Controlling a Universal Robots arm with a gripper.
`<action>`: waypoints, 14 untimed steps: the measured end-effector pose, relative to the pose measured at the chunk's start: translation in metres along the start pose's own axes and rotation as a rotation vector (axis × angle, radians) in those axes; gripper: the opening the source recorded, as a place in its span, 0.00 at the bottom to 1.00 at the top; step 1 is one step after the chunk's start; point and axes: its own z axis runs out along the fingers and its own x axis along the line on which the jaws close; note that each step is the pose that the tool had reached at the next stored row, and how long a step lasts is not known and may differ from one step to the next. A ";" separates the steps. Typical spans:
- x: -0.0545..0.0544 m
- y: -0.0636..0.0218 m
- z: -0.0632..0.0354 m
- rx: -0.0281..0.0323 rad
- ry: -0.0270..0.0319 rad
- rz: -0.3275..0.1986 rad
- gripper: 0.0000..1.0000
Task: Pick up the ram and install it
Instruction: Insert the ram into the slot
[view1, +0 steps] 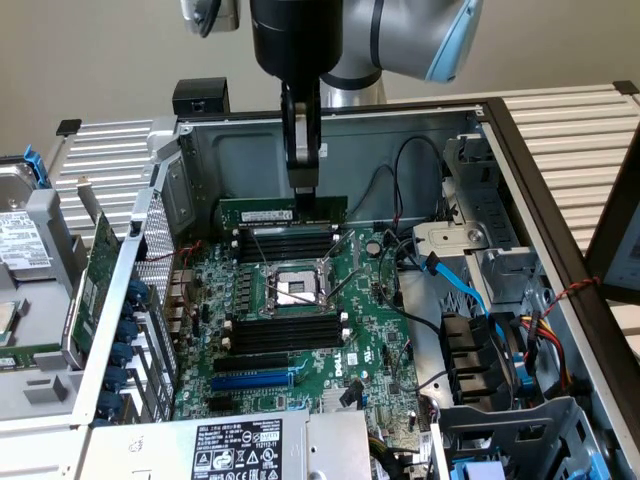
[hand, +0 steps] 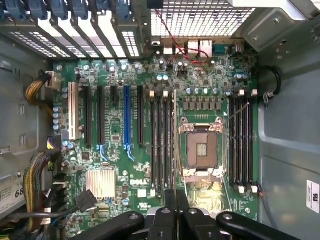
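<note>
Ext. view, left to right:

1. Hard drive (view1: 22, 245) lies outside the case at the far left. A green expansion card (view1: 92, 285) stands just beside it.
2. Motherboard (view1: 370, 320) lies flat in the open case, with the CPU socket (view1: 290, 290) between two banks of black slots (view1: 285, 330).
3. Gripper (view1: 303, 185) hangs vert. from above, jaws clamped on the top edge of the ram (view1: 260, 212). The ram stands upright, long edge level, white label facing the camera, at the far slot bank. Can't tell whether it touches a slot.
4. Blue cable (view1: 460, 285) runs to the drive bays at the right.

Wrist view: ram (hand: 174, 140) appears edge-on in the gripper (hand: 176, 200), between a slot bank and the socket.
</note>
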 end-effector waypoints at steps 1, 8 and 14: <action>0.000 0.0000 0.0018 0.0001 0.0009 0.001 0.12; 0.000 0.0005 0.0138 0.0008 0.0060 0.016 0.12; -0.001 0.0033 0.0212 0.0168 0.0221 0.023 0.12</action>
